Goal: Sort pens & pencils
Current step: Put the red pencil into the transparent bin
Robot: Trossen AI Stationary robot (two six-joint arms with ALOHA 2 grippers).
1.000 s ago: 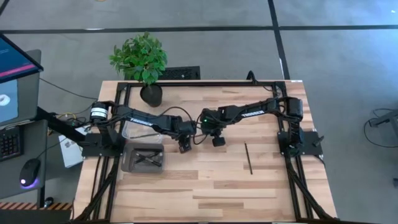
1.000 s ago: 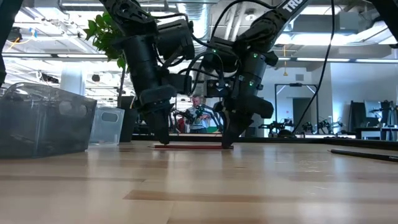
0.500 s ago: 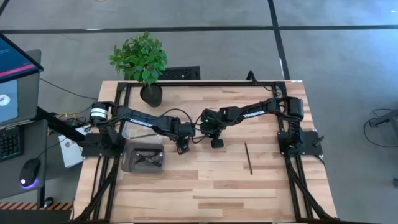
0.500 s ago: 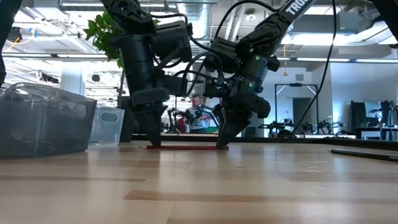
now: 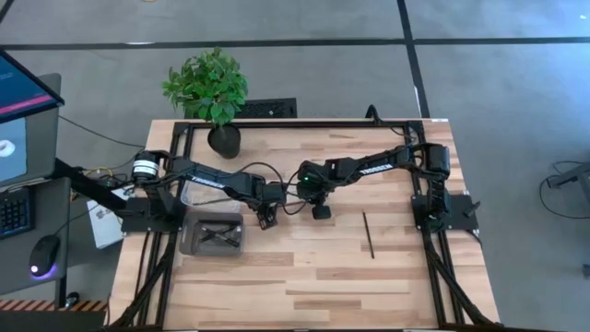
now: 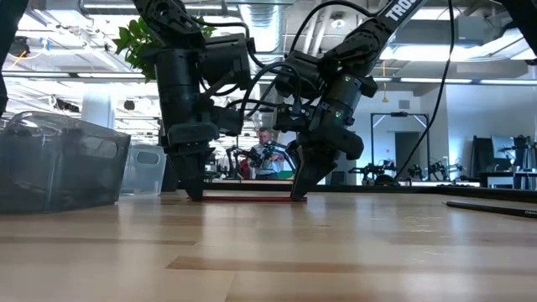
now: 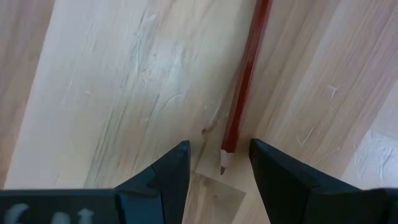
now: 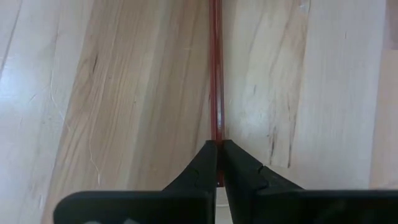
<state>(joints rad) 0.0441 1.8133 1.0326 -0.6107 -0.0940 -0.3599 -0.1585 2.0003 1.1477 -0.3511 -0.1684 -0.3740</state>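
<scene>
A red pencil (image 6: 247,198) lies flat on the wooden table between my two grippers. My left gripper (image 7: 219,165) is open, pointing down, with one finger on either side of the pencil's sharpened tip (image 7: 222,168) and apart from it. In the low view it stands at the pencil's left end (image 6: 195,193). My right gripper (image 8: 217,149) is shut on the pencil's other end. A dark pen (image 5: 369,234) lies alone on the table farther right. More pens lie in a grey bin (image 5: 211,232). My right gripper pinches the red pencil's blunt end (image 8: 216,134) between its two fingers. The fingers come from above, slanting down. The pencil runs away from them toward my left gripper and lies along the table (image 6: 252,198).
A clear bin (image 5: 201,194) stands behind the grey one at the table's left. A potted plant (image 5: 210,92) sits at the far left corner. Bare wood stretches along the near half of the table (image 5: 304,286).
My left gripper has moved toward the table's left edge along the pencil and tipped steeper, ending at the pencil's tip. My right gripper has tilted a little, and the pencil has slid slightly leftward on the table.
</scene>
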